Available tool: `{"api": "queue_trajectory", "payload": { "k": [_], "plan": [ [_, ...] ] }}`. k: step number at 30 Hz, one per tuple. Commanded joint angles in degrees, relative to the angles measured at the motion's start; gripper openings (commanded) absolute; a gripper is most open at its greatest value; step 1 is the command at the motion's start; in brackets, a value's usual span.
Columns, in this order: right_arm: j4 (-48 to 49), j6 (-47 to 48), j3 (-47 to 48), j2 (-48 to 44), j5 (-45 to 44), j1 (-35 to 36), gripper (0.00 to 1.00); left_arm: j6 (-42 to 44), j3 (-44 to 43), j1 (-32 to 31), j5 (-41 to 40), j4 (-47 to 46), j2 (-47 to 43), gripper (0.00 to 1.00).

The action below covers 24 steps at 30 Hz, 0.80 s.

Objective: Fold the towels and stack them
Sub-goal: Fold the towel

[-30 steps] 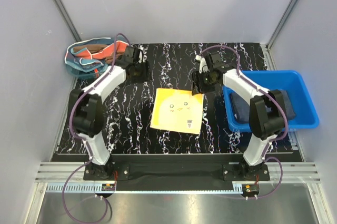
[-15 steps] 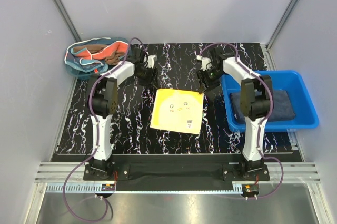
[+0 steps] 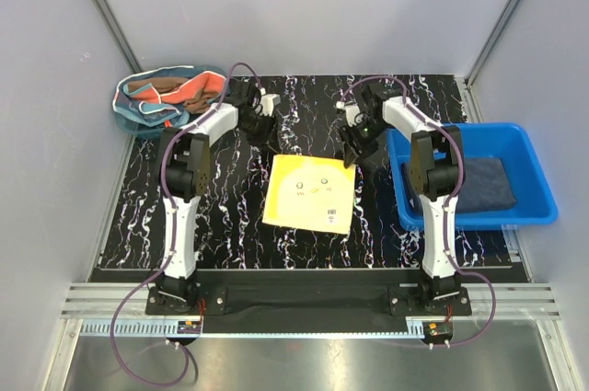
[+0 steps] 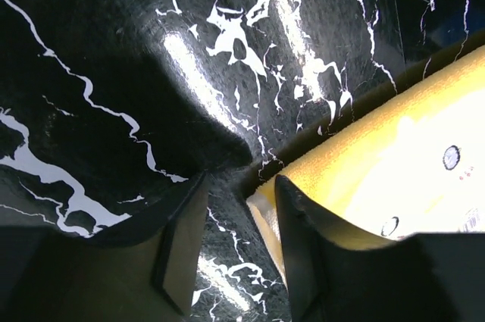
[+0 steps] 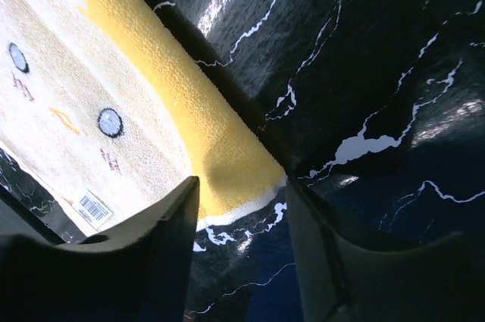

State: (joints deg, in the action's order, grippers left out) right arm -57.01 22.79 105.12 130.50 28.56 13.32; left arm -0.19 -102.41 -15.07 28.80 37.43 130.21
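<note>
A yellow towel [image 3: 309,192] with small face marks lies flat mid-table. My left gripper [image 3: 272,137] is open at its far left corner. In the left wrist view the yellow towel [image 4: 394,148] has its corner just inside the right finger [image 4: 303,254] of the left gripper [image 4: 241,186]. My right gripper [image 3: 351,154] is open at the far right corner. In the right wrist view the right gripper [image 5: 241,186] straddles the corner of the yellow towel [image 5: 227,163]. A dark grey-blue towel [image 3: 479,184] lies in the blue bin. Orange-red and teal towels [image 3: 170,95] fill the basket.
The blue plastic bin [image 3: 543,200] stands at the right edge of the black marbled table [image 3: 221,198]. The teal mesh basket [image 3: 122,115] sits at the far left corner. Grey walls close in the back and sides.
My left gripper has moved right from beside the basket to the towel's far left corner. My right gripper has come down to the far right corner. The towel has not moved.
</note>
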Motion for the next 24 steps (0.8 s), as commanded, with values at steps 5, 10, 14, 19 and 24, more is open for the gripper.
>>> {"api": "queue_trajectory", "payload": {
  "k": [5, 10, 14, 19, 24],
  "plan": [
    [-4.07, 3.75, 6.49, 1.51, 0.36, -1.10, 0.55, 3.61, -4.90, -0.14, -0.41, 3.35, 2.68, 0.20],
    [-5.39, 4.37, 7.11, 3.80, 1.85, -1.19, 0.45, 2.56, -4.56, -0.13, -2.60, 3.79, 2.85, 0.01],
    [-6.62, 5.17, 8.78, 5.64, 2.73, -1.11, 0.45, 0.63, -2.62, 0.39, -5.14, 3.00, 2.15, 0.00],
    [-6.97, 5.34, 8.52, 4.86, 0.36, -1.19, 0.46, 1.24, -6.03, 1.44, -5.88, 4.92, 0.48, 0.04],
    [-6.18, 5.16, 8.26, 4.06, 4.05, -1.19, 0.35, 3.08, -3.24, 2.33, 2.30, 0.11, -5.05, 0.41]
  ]
}}
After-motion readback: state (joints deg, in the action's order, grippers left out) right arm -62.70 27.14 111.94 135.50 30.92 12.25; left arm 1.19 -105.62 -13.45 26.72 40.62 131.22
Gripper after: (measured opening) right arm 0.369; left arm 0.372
